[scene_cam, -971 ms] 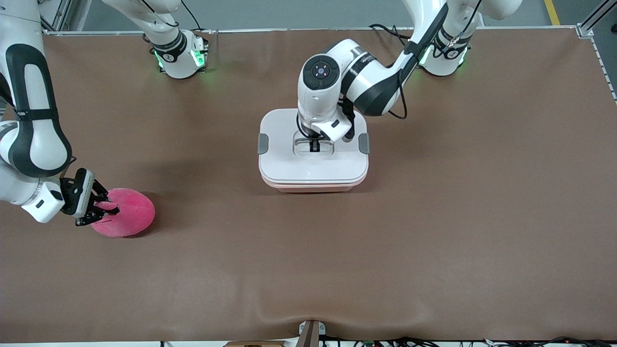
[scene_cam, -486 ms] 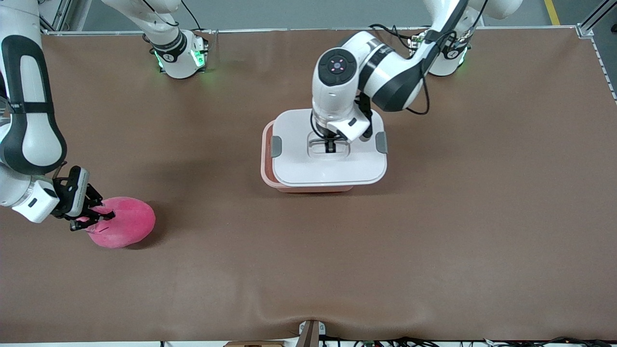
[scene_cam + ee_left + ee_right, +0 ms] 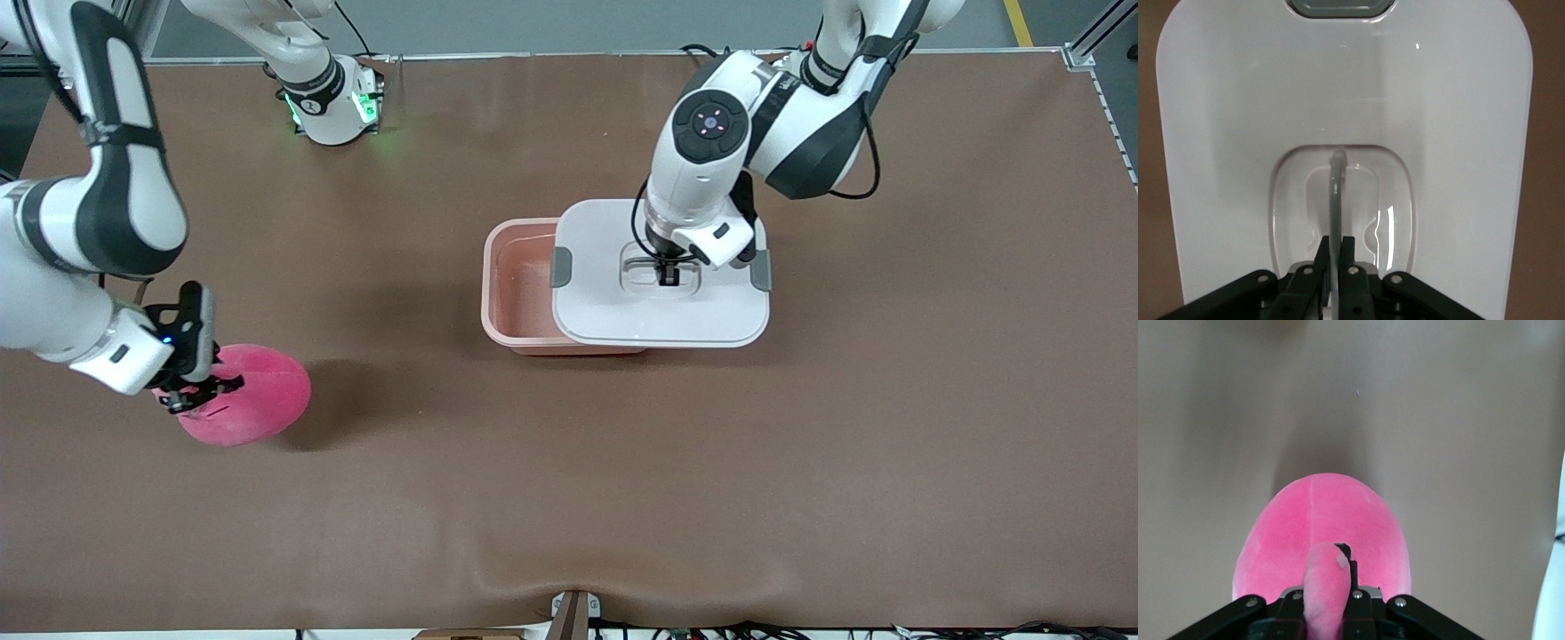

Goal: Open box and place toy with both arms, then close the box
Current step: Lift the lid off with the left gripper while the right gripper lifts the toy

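Note:
The box's pink base (image 3: 511,284) stands open at mid-table. Its white lid (image 3: 658,316) hangs level above it, shifted toward the left arm's end, so only part of the base shows. My left gripper (image 3: 667,276) is shut on the thin grey handle (image 3: 1335,193) in the lid's recess (image 3: 1291,200). The pink plush toy (image 3: 258,400) is raised slightly over the table at the right arm's end, its shadow cast beside it. My right gripper (image 3: 200,389) is shut on a pinched fold of the toy (image 3: 1318,513). Its eyes are hidden.
The brown mat (image 3: 800,462) covers the whole table. The arm bases (image 3: 333,102) stand along the edge farthest from the front camera. A small bracket (image 3: 573,613) and cables sit at the nearest edge. Grey clips (image 3: 561,267) stick out from the lid's ends.
The left gripper has lifted the lid off the base and carried it toward the left arm's end, uncovering part of the box. The right gripper has closed on the toy and raised it slightly.

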`<control>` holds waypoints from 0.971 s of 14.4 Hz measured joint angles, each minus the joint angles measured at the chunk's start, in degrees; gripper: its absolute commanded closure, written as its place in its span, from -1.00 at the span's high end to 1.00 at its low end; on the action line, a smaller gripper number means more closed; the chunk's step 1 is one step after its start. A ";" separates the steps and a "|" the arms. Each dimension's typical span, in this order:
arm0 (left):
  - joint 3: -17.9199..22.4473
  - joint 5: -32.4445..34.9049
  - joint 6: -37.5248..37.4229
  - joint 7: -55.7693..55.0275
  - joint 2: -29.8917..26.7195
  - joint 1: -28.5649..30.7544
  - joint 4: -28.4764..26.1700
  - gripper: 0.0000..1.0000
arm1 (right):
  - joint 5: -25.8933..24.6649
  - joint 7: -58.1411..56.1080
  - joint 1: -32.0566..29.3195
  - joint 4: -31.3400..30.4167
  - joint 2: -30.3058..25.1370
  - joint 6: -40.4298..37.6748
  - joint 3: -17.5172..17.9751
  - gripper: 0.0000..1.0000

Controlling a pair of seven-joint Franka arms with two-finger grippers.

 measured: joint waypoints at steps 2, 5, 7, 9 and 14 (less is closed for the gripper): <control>-0.01 0.04 0.11 4.12 -1.18 1.86 -2.30 -1.00 | -2.24 0.06 3.08 0.36 -1.75 -2.68 0.06 -1.00; 0.03 0.05 0.36 13.25 -3.73 6.70 -5.72 -1.00 | -3.54 -4.07 5.70 0.38 -3.61 -5.68 0.12 -1.00; 0.05 0.05 0.37 19.79 -5.25 9.35 -7.50 -1.00 | -3.97 -7.91 7.51 0.38 -3.79 -7.32 0.13 -1.00; 0.03 0.05 0.37 26.19 -6.54 11.28 -9.38 -1.00 | -5.75 -11.42 10.23 0.39 -3.80 -8.82 0.19 -1.00; -0.04 0.05 0.43 43.97 -8.58 15.70 -12.99 -1.00 | -13.55 -15.88 18.83 0.56 -4.34 -11.36 0.38 -1.00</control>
